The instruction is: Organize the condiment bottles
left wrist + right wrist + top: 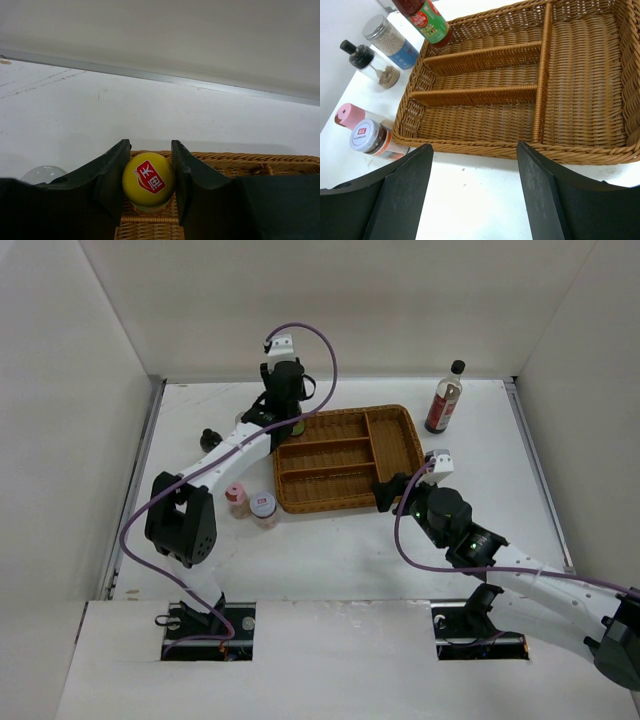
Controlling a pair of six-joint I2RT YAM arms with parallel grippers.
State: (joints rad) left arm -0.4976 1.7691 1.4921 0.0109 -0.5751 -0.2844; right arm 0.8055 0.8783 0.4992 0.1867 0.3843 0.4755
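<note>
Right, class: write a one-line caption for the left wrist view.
Left hand shut on yellow-capped bottle at a corner of the wicker tray.

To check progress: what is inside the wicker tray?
The tray looks otherwise bare. The left gripper holds the yellow-capped bottle at its far left corner. From above, the arm covers that corner; the bottle's base looks to be inside.

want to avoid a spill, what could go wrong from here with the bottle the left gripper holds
1. The left gripper grips the bottle only by its round yellow cap, so it could slip or swing.
2. Its base looks to be in the far left compartment of the tray, inside the rim. Released there, it may tip.
3. The silver-lidded jar stands close to that corner, and a sideways move could knock it.
</note>
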